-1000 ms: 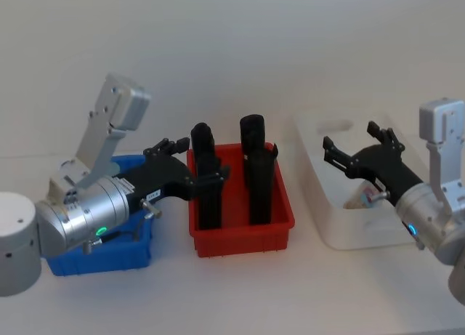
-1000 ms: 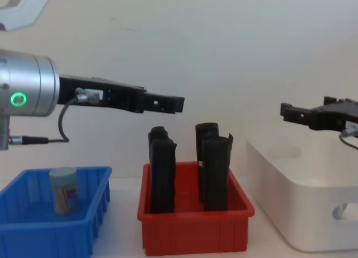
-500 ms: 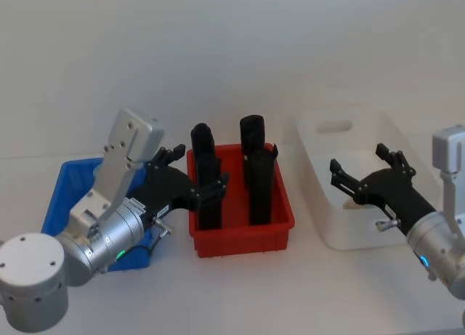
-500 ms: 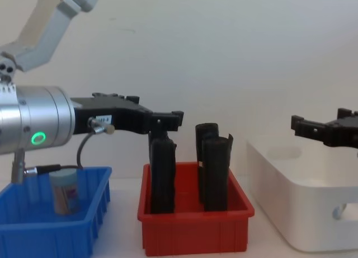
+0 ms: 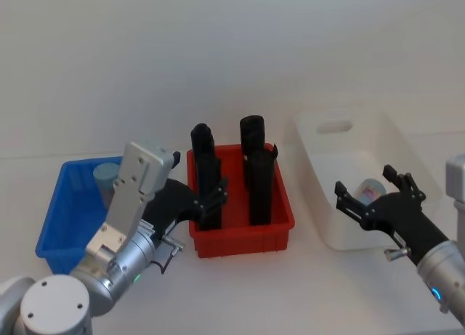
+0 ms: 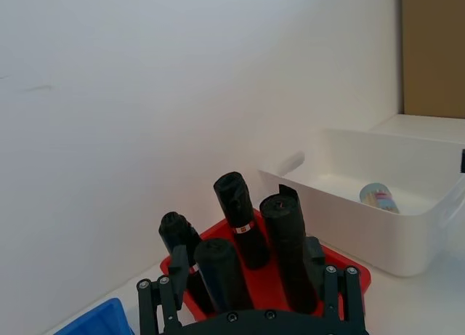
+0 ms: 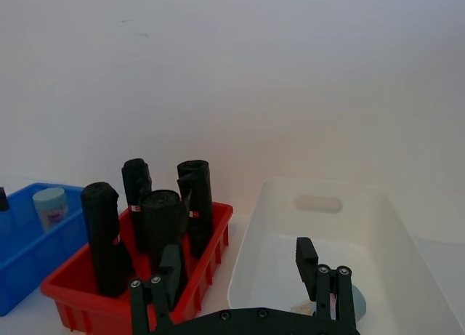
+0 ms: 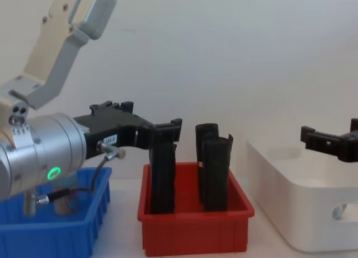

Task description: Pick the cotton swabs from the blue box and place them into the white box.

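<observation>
Cotton swabs jar [image 5: 107, 176] is sitting in the blue box [image 5: 65, 226]; right of it, my left gripper [image 5: 209, 197] and farther right gripper [image 5: 365, 191] are hovering open, empty.

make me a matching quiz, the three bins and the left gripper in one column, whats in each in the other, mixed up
Things:
1. blue box
2. red bin
3. white box
4. left gripper

Contents:
a. black rolls standing on end
b. nothing, fingers open
c. one tipped cotton swab jar, lying on its side
d. one upright cotton swab jar

Pairs: 1-d, 2-a, 3-c, 4-b.

The right gripper, also open and holding nothing, hovers at the white box's near side.
</observation>
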Controlling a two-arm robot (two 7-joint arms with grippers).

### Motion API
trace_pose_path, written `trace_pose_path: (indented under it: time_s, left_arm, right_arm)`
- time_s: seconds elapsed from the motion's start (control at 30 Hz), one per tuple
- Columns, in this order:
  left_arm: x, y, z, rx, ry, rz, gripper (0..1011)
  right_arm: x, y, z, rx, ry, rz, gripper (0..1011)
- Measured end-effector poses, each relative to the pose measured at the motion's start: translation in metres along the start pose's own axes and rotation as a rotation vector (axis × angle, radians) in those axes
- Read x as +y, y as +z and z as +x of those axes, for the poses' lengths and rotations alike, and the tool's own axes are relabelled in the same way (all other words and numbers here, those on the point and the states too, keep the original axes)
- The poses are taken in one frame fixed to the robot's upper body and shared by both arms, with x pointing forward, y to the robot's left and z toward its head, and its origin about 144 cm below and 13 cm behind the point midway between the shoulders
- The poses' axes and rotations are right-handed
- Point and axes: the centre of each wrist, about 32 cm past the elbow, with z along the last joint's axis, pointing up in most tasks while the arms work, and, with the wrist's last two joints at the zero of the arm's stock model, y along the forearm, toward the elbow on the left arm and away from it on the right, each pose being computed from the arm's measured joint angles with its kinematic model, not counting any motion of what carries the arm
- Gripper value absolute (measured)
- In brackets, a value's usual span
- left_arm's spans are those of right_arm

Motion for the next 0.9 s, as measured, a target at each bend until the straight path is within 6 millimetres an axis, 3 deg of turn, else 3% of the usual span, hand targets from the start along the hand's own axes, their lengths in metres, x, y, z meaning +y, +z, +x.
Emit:
trace_pose_path:
  time_s: [0.3,0.9]
  left_arm:
    - [0.004,-0.011,-0.016,-0.008,0.054,-0.034,1003]
    - [0.005,-0.012,-0.017,-0.009,0.061,-0.039,1003]
  right_arm:
    - [-0.017,0.002,-0.007,0.004,-0.001,-0.007,1001]
    - [-0.019,0.002,-0.009,0.005,-0.001,-0.007,1002]
